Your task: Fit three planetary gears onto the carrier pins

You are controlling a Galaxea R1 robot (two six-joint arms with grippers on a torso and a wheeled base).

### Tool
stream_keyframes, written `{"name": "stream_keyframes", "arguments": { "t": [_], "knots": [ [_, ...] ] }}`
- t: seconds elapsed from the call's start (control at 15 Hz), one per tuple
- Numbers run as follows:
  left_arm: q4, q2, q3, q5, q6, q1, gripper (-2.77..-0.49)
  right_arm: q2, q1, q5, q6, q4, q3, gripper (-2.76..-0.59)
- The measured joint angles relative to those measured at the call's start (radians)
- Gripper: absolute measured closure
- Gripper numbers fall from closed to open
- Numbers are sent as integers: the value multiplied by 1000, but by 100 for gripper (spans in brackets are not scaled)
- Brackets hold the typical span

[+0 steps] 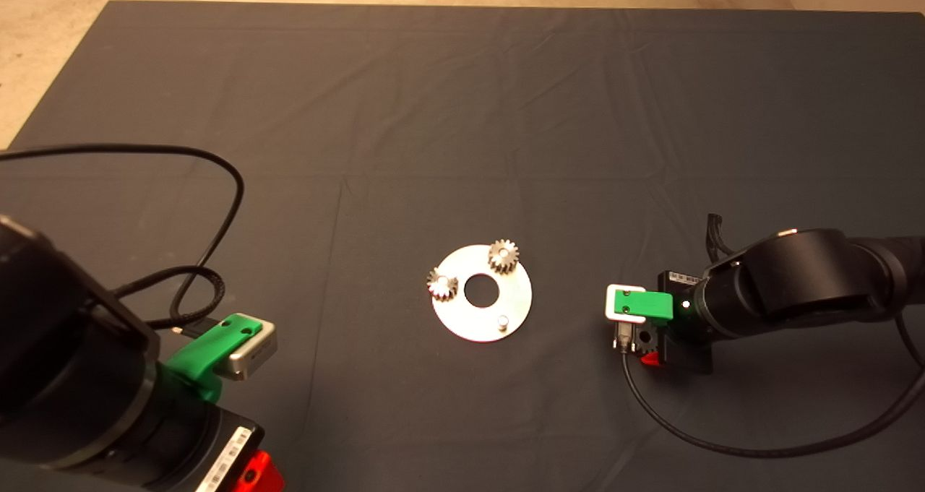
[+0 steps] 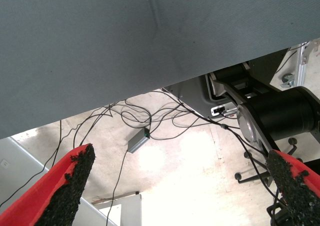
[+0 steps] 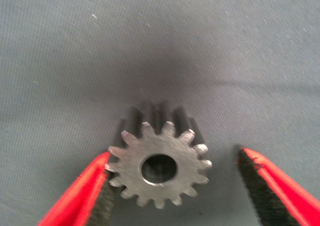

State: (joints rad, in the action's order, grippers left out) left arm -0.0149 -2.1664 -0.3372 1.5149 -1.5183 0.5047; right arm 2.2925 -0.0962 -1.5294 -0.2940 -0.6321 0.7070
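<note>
In the head view, the disc (image 1: 483,292) lies near the middle of the mat (image 1: 462,116), and two planetary gears (image 1: 504,255) (image 1: 442,285) are seated on two of the carrier pins, while the third pin (image 1: 503,323) stands bare at the disc's near edge. The right gripper (image 1: 643,347) is lowered to the mat well to the right of the disc; the left gripper (image 1: 253,474) is parked far to the disc's lower left. In the left wrist view, the left gripper's fingers (image 2: 70,186) are spread wide with nothing between them, and only the mat's edge and the floor beyond are shown. In the right wrist view, the third gear (image 3: 159,167) lies between the right gripper's fingers (image 3: 85,196), one pad touching its teeth and the other apart, so it is bracketed but not yet clamped. The grasp is probably best closed squarely across the teeth, so that the bore can be kept level over the bare pin. Open mat lies between gripper and disc, and an approach from the disc's near right side would be judged clear of the seated gears.
</note>
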Motion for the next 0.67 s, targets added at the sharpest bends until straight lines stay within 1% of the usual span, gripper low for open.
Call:
{"name": "stream_keyframes", "arguments": {
  "t": [0.13, 0.33, 0.4, 0.47, 0.67],
  "knots": [
    [0, 0, 0, 0, 0, 0, -248, 6, 0, 0, -3, 0, -1, -169],
    [0, 0, 0, -1, -4, 0, -248, 8, 0, 0, -3, 0, -5, -154],
    [0, 0, 0, -1, -4, 0, -248, 11, 2, 0, -6, 0, -5, -153],
    [0, 0, 0, -1, -4, 0, -248, 15, 2, -1, -13, 0, -7, -142],
    [0, 0, 0, -3, -4, 0, -248, 23, 2, 0, -24, 0, -9, -139]
  ]
}}
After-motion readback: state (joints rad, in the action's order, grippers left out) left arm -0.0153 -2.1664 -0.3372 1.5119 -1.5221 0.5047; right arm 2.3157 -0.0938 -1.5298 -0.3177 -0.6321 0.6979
